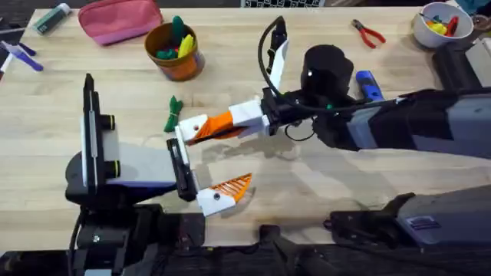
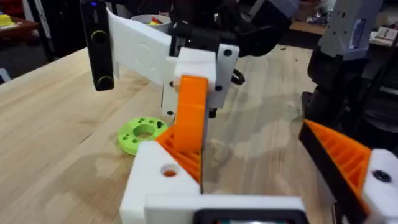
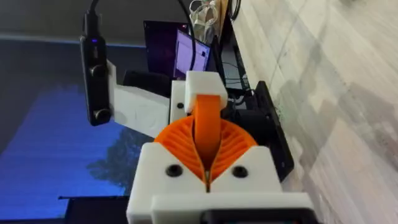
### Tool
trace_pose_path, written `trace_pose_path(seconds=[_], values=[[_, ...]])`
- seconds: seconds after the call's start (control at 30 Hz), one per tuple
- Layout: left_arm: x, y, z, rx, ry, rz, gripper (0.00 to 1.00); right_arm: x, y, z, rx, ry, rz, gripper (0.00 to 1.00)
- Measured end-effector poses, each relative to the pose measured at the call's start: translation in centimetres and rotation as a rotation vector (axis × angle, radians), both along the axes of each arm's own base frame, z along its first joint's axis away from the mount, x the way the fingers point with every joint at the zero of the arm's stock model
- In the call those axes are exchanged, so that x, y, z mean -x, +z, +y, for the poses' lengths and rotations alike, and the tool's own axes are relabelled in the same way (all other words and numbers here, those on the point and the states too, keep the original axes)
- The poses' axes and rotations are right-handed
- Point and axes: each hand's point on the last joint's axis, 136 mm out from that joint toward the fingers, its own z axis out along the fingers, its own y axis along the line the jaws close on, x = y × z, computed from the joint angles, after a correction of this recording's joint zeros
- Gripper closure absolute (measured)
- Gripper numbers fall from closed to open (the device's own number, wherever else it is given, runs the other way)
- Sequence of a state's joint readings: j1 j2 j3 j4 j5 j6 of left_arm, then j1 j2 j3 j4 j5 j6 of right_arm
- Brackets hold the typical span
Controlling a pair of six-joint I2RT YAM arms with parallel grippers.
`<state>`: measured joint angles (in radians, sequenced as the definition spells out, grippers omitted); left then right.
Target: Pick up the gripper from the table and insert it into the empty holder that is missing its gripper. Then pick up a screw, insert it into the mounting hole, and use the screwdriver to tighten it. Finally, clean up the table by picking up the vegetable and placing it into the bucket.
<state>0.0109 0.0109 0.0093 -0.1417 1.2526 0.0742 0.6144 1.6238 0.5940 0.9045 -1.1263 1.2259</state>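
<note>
My right gripper (image 1: pixel 219 125) is shut on the loose orange gripper (image 3: pixel 208 109), its ribbed pads (image 3: pixel 174 142) pressed to both sides. The wedge's far end sits in the white holder (image 1: pixel 192 128), which is the far finger mount of my left gripper (image 1: pixel 211 161). In the left wrist view the orange gripper (image 2: pixel 189 118) stands up out of the holder (image 2: pixel 152 183). My left gripper is open, and its near finger carries an orange tip (image 1: pixel 234 186). The green vegetable (image 1: pixel 172 115) lies just left of the holder. The bucket (image 1: pixel 175 52) stands behind it. The blue screwdriver (image 1: pixel 367 83) shows partly behind my right arm.
A pink pouch (image 1: pixel 119 19) lies at the back left, with red-handled pliers (image 1: pixel 370 32) and a white bowl (image 1: pixel 441 27) at the back right. A green disc with holes (image 2: pixel 142 134) rests on the table by the holder. Pens (image 1: pixel 19 55) lie at the far left.
</note>
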Motion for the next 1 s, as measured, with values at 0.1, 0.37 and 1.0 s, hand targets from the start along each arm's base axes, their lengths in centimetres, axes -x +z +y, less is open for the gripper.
trace_pose_path(seconds=[0.1,0.37,1.0], values=[[-0.01,0.00,0.00,0.000,0.001,0.002,0.015,-0.08,-0.17,0.05,0.001,0.004,0.003,0.992],[-0.08,0.00,0.03,0.000,0.005,0.002,0.015,-0.30,-0.12,0.19,-0.013,0.016,-0.012,0.992],[-0.11,-0.01,0.04,0.000,0.007,0.002,0.015,-0.31,-0.15,0.20,-0.014,0.016,-0.012,0.992]])
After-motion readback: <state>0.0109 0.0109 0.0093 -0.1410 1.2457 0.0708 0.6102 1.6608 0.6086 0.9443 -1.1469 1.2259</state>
